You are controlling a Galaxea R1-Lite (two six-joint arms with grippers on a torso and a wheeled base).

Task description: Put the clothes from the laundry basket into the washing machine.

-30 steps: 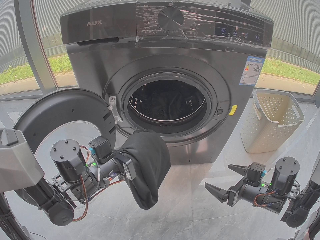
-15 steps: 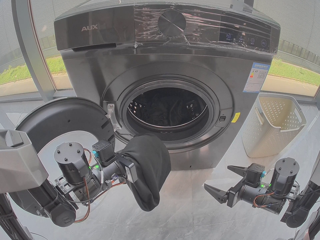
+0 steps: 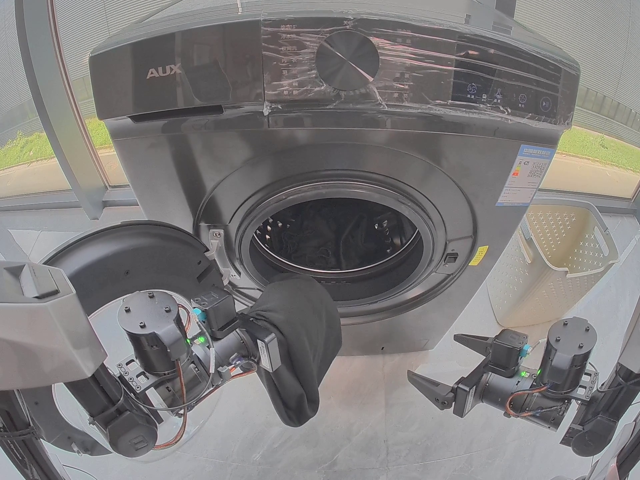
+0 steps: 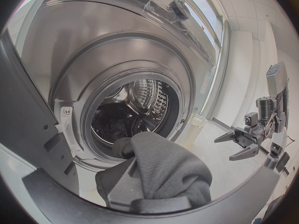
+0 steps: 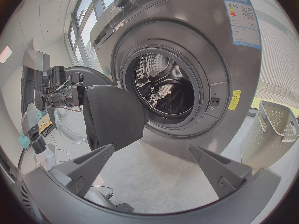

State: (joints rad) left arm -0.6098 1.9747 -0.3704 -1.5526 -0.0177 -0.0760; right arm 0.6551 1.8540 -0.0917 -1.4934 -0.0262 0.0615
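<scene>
A grey front-loading washing machine (image 3: 333,135) stands with its round door (image 3: 133,261) swung open to the left. Dark clothes (image 3: 320,235) lie inside the drum (image 4: 137,109). My left gripper (image 3: 257,348) is shut on a black garment (image 3: 297,348) that drapes over its fingers and hides them. The garment (image 4: 168,168) hangs just before the lower rim of the drum opening. My right gripper (image 3: 433,358) is open and holds nothing, low over the floor to the right of the opening. The cream laundry basket (image 3: 560,261) stands right of the machine.
The open door is close beside my left arm. Pale tiled floor (image 3: 373,408) stretches between the two grippers. Glass walls stand behind the machine. The basket (image 5: 274,131) leans close to the machine's right side.
The whole head view has shifted: the machine looks nearer and larger. The black garment, still held, now overlaps the opening's lower rim. The right gripper keeps its open pose.
</scene>
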